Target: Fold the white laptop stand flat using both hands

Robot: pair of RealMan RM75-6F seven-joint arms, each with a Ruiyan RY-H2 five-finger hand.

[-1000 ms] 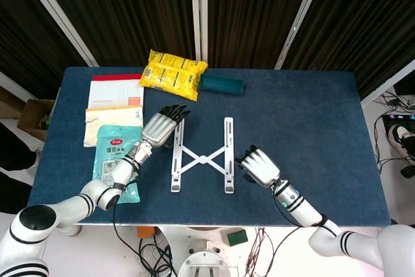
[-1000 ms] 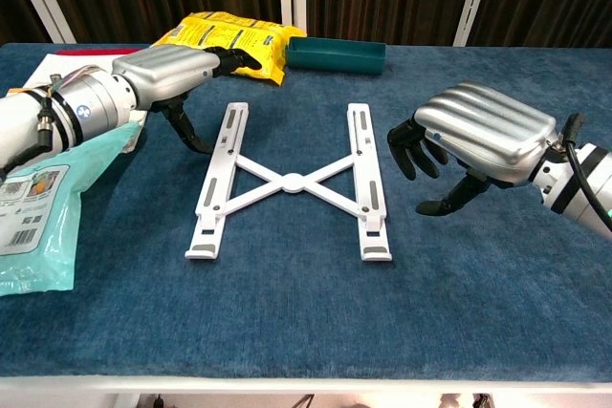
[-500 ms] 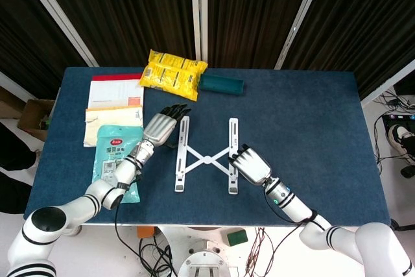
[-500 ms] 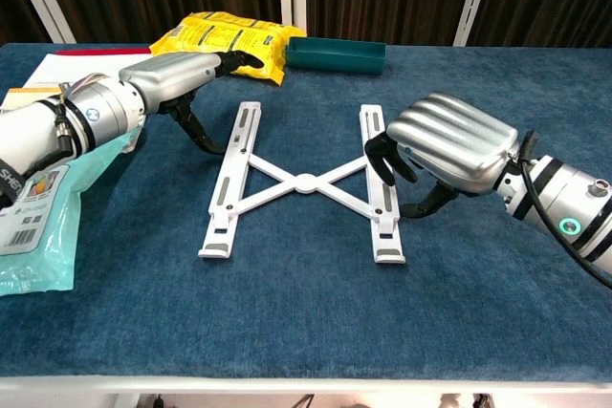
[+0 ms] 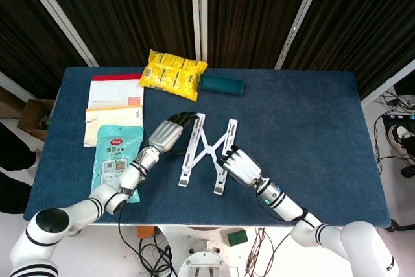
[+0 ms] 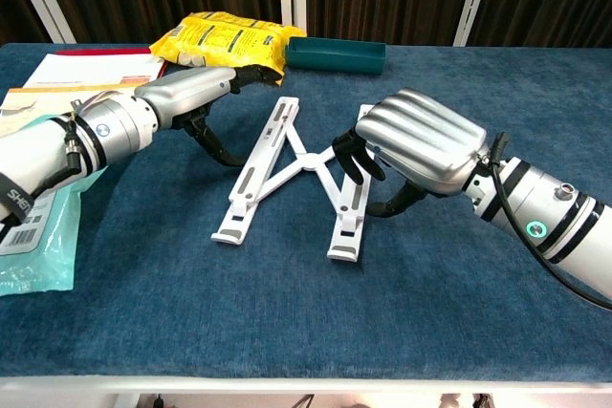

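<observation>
The white laptop stand (image 5: pixel 202 150) (image 6: pixel 287 167) lies on the blue table with its two rails drawn close and the X-shaped cross links steep between them. It sits skewed, top leaning right. My left hand (image 5: pixel 170 135) (image 6: pixel 184 95) lies stretched out along the outer side of the left rail, touching it near the top and holding nothing. My right hand (image 5: pixel 238 165) (image 6: pixel 417 140) curls its fingers (image 6: pixel 350 156) over the right rail, with the thumb at the rail's outer side.
A yellow snack bag (image 5: pixel 174 73) (image 6: pixel 225 37) and a teal box (image 5: pixel 221 84) (image 6: pixel 337 54) lie behind the stand. A teal pouch (image 5: pixel 115 157), a beige packet (image 5: pixel 113 121) and red-and-white papers (image 5: pixel 115 90) lie at the left.
Both hands have moved inward and the two rails have come much closer together. The stand has shifted slightly right and turned, and the right hand now curls over its rail.
</observation>
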